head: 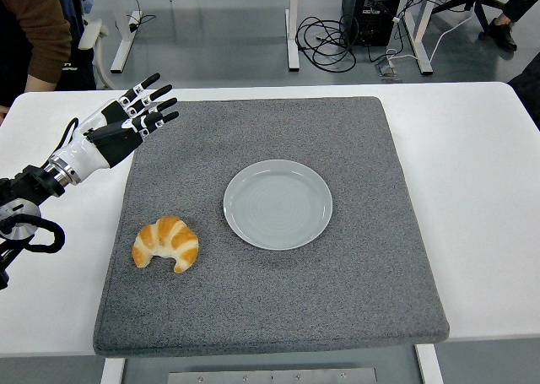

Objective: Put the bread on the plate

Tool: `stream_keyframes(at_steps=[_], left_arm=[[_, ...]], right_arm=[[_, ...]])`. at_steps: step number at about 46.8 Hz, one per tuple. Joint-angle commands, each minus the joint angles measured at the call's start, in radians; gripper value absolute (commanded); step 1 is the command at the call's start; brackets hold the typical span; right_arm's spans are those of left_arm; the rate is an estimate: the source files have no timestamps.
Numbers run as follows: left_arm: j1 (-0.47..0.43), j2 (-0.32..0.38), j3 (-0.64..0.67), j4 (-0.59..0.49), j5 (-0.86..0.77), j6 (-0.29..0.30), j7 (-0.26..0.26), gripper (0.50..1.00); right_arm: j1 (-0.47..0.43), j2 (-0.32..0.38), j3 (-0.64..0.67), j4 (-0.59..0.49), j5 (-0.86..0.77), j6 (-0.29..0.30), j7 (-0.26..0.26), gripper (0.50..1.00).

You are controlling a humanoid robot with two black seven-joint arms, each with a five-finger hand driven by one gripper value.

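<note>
Black five-fingered left robot hand with white segments along the fingers and a white shell over the back and wrist. Behind it a silver ring joint, then a black forearm with a thick black cable looping beside it.

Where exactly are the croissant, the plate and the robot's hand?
croissant [165, 243], head view, middle of its crust
plate [278, 204], head view, bare centre
left hand [128, 120], head view, back of the hand, fingers spread
</note>
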State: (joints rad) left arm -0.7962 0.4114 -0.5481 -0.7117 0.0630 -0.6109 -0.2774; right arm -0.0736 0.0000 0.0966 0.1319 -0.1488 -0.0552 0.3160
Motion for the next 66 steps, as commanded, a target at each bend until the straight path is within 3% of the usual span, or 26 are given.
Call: stream_keyframes(at_steps=[1, 66], left_arm=[[0.000, 0.000, 0.002, 0.000, 0.000, 0.007, 0.000, 0.974], [-0.011, 0.007, 0.000, 0.000, 0.004, 0.039, -0.003, 0.974]], right_arm=[[0.000, 0.000, 0.000, 0.000, 0.000, 0.000, 0.000, 1.000], [0.000, 0.000, -0.002, 0.000, 0.000, 0.000, 0.000, 1.000]])
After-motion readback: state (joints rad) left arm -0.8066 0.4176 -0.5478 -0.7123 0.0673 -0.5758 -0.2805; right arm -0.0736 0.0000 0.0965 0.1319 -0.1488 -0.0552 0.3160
